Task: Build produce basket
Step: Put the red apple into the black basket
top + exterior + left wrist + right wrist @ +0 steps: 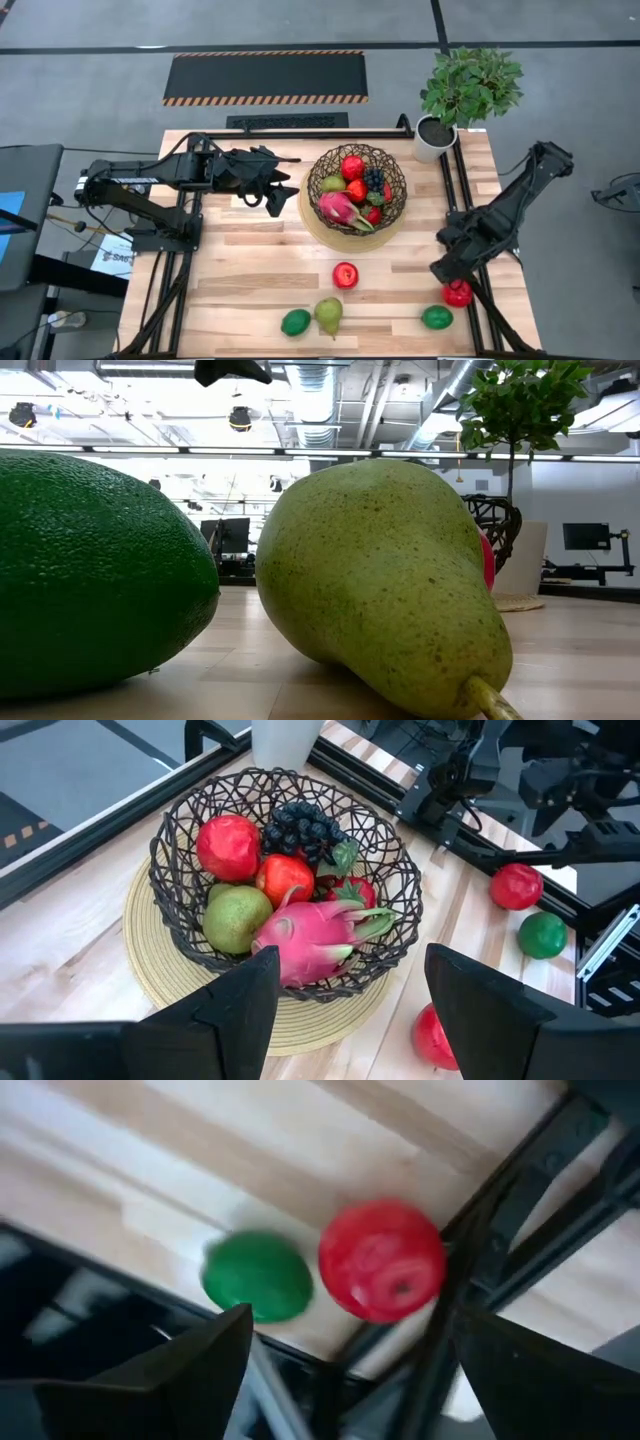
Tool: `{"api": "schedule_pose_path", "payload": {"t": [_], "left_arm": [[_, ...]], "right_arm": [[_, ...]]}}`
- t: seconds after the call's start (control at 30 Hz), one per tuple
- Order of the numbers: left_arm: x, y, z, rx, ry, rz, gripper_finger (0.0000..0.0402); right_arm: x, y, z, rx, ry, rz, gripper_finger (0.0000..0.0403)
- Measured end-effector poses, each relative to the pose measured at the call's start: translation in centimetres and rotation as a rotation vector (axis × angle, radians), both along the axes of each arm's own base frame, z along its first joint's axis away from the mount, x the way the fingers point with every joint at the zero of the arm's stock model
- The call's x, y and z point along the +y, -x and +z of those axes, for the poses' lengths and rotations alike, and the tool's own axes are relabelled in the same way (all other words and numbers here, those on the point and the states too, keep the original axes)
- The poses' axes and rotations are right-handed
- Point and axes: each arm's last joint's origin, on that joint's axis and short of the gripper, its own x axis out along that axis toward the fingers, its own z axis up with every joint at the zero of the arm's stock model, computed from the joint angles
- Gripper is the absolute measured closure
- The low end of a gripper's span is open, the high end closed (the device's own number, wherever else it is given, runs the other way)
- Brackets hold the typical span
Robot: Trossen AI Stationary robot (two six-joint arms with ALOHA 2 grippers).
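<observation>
- No brand or label can be read; a white paper at the left table edge has writing too small to tell
- The basket (357,188) stands upright on a round tan mat (312,225), at the far middle of the light wooden table (240,260)
- Inside it the dragon fruit (337,208) lies with its long axis running across the bowl, green tips toward the right arm's side, beside apples, a pear and grapes (374,179)
- On the near part of the table: a red apple (345,275), a pear (329,315) with its stem toward the near edge, and two limes (296,322)
- The left gripper (274,196) is just beside the basket, fingers apart, holding nothing
- The right gripper (447,270) hangs over another red apple (457,293) at the right rail, fingers spread
- A potted plant (466,90) stands at the far right corner; the floor is grey, with a striped black mat
</observation>
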Motion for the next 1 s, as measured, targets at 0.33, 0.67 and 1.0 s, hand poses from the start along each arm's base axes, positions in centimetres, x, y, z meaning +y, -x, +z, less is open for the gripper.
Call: {"api": "schedule_pose_path", "payload": {"t": [0.33,0.67,1.0], "left_arm": [[0.0,0.0,0.0,-0.005,0.016,0.010,0.0166],[0.0,0.0,0.0,-0.006,0.021,0.015,0.0166],[0.0,0.0,0.0,-0.007,0.024,0.018,0.0166]], "right_arm": [[1.1,-0.1,-0.8,-0.057,0.021,0.369,0.0040],[1.3,-0.3,-1.2,-0.081,0.035,0.532,0.0038],[0.8,0.1,-1.3,-0.051,0.062,0.615,0.0033]]}}
